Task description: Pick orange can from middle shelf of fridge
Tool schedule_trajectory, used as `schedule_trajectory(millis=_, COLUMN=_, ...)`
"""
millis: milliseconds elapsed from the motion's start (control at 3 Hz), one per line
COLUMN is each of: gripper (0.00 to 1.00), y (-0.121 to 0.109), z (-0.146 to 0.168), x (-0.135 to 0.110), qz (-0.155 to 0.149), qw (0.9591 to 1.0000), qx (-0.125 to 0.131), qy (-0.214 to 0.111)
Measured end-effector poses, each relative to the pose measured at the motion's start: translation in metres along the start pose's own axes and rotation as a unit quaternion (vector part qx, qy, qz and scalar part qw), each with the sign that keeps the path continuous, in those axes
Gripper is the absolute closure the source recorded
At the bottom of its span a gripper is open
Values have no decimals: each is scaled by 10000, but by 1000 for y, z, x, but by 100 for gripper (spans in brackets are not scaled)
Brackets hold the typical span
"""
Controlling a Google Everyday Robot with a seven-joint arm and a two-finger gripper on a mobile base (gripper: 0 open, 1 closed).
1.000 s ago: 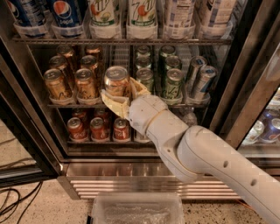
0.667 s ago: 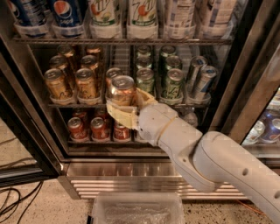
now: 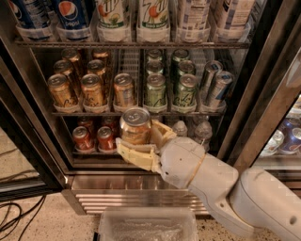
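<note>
My gripper [image 3: 141, 143] is shut on an orange can [image 3: 135, 125], golden-orange with a silver top. It holds the can upright in front of the fridge [image 3: 263, 108], below the middle shelf [image 3: 136, 113] and in front of the lower shelf. One cream finger [image 3: 134, 154] wraps under and left of the can, the other [image 3: 162, 133] presses its right side. Several more orange cans [image 3: 91, 89] stand on the left half of the middle shelf. Pale green cans [image 3: 155, 92] stand to their right.
Short red cans [image 3: 94, 138] and small water bottles [image 3: 202, 132] sit on the lower shelf behind the gripper. Large cans [image 3: 113, 14] fill the top shelf. A ribbed steel base [image 3: 117, 188] and a clear plastic bin [image 3: 146, 226] lie below. The black door frame [image 3: 28, 136] is at left.
My gripper has pulled the orange can out from the middle shelf, down and toward the camera. A further orange can now shows in the row where it stood.
</note>
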State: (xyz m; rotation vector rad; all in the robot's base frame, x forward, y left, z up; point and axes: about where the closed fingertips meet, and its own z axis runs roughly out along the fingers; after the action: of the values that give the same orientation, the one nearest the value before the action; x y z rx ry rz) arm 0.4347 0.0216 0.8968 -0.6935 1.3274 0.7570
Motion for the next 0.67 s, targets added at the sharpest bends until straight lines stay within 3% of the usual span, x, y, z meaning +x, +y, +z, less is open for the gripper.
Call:
schedule_trajectory(millis=333, gripper=100, y=25, z=-22, x=-3, qz=-208, qw=9990, qx=-235, qy=-315)
schedule_trajectory(millis=667, gripper=100, y=45, z=-37, x=-9, qz=-613, qw=9949, qx=-476, qy=-646)
